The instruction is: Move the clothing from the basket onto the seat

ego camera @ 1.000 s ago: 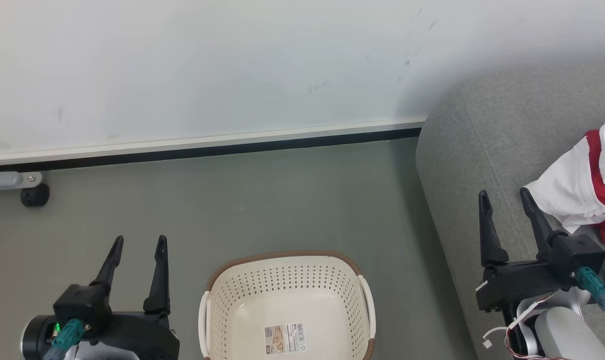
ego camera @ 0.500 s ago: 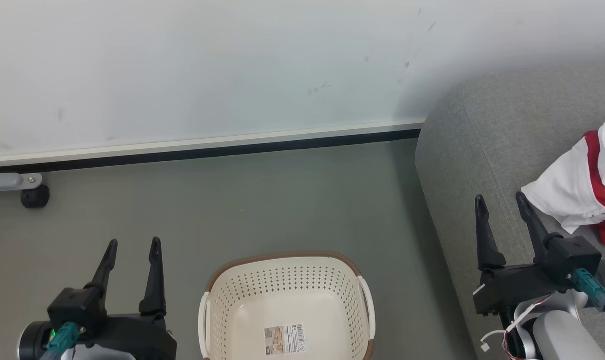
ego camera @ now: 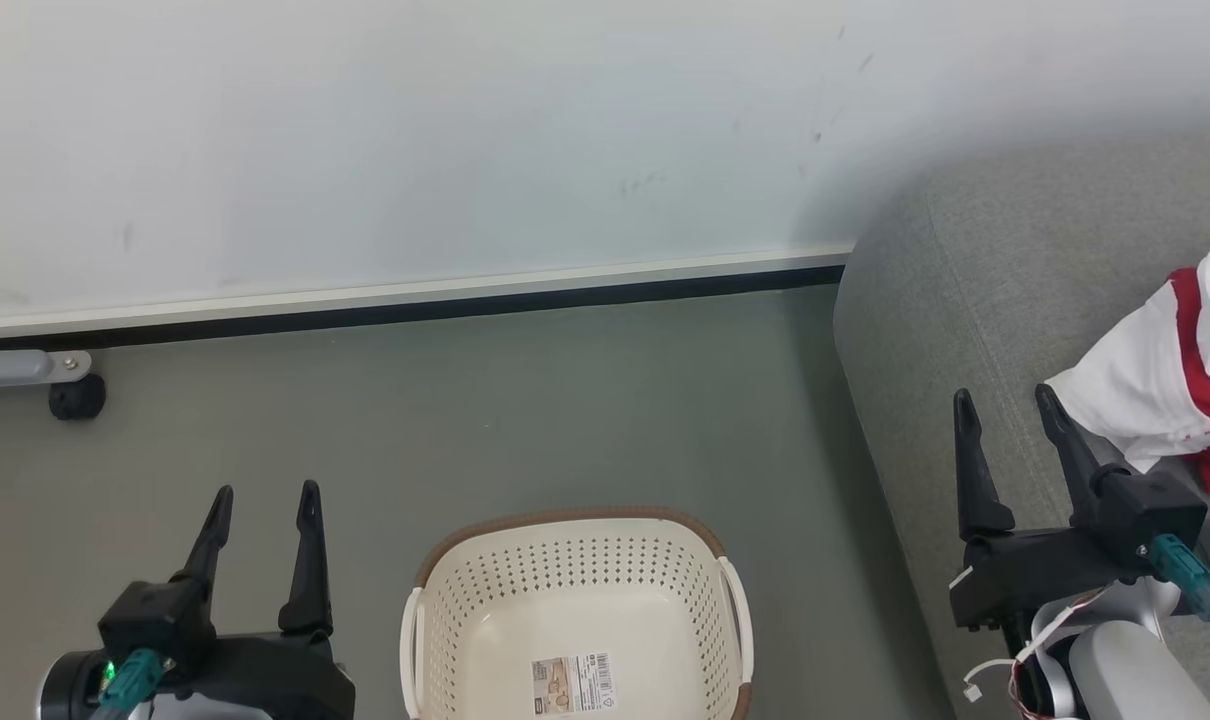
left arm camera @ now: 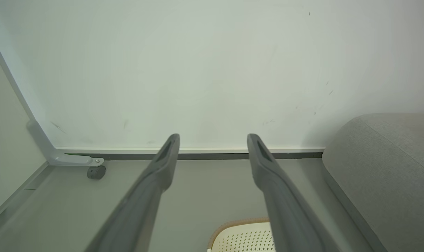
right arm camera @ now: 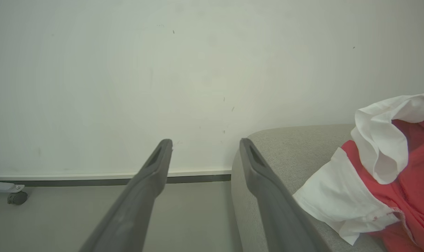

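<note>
The soft red-and-white sportswear clothing is lying crumpled on the large grey fabric-upholstered seat at the right edge of the head view, with its white panel reaching toward the seat's outer side. In the right wrist view the clothing is resting on the seat with a white fold curling up over the red cloth. The right pincer is hovering above the seat just beside the white panel, its two long dark fingers spread apart and grasping nothing; whether the nearer finger is touching the cloth cannot be told. Its own wrist view is showing the right pincer released. The cream-white perforated plastic basket with a brown rim is standing on the grey-green floor between the two arms, well apart from the clothing, with a printed paper label showing on its inner bottom. The left pincer is hanging over the floor to the basket's left, likewise released and holding nothing. In the left wrist view the left pincer is pointing toward the white wall, with the basket peeking in at the bottom edge and the seat lying to the right. A small black caster is sitting under a grey metal bracket at the wall's foot.
</note>
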